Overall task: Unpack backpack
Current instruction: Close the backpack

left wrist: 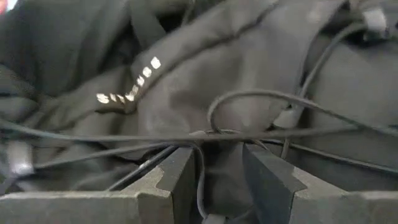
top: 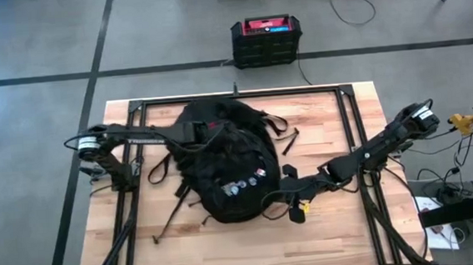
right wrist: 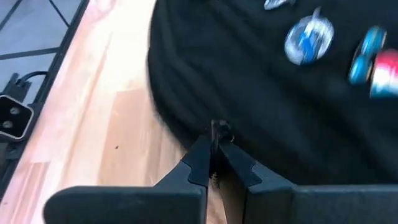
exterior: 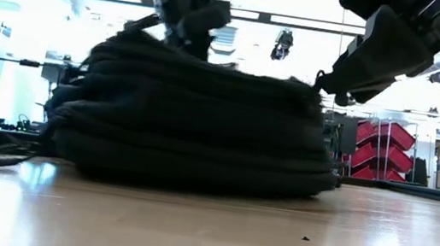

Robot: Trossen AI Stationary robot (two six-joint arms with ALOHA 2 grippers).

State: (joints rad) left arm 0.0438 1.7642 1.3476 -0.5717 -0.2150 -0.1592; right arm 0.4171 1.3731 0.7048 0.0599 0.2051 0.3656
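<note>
The black backpack [top: 226,162] lies flat on its side in the middle of the wooden table, with round patches [right wrist: 308,40] near its right end. My left gripper [top: 212,136] reaches in from the table's left, over the top of the backpack, and is part open at its grey fabric [left wrist: 186,81]. Thin cords [left wrist: 261,96] cross in front of the fingers. My right gripper [top: 281,179] comes from the table's right. It is shut on a small dark tab [right wrist: 219,129] at the backpack's near right edge. My left gripper has a fold of grey fabric [left wrist: 221,177] between its two fingers, which stand a little apart, and a thin cord [left wrist: 200,180] runs through the same gap. The fingers slant down from the table's left onto the backpack's top [exterior: 188,45]. One layer or several, I cannot tell. My right gripper pinches the small dark tab [right wrist: 219,132] between its two fingertips, at the backpack's edge well above the tabletop. The fingers slant down from the table's right. The backpack's body stays on the table.
Black straps [top: 171,216] trail from the backpack across the near left of the table. A black metal frame [top: 234,95] runs around the tabletop. A black crate with a red top [top: 266,40] stands on the floor beyond the far edge. Bare wood [top: 253,248] shows along the near edge.
</note>
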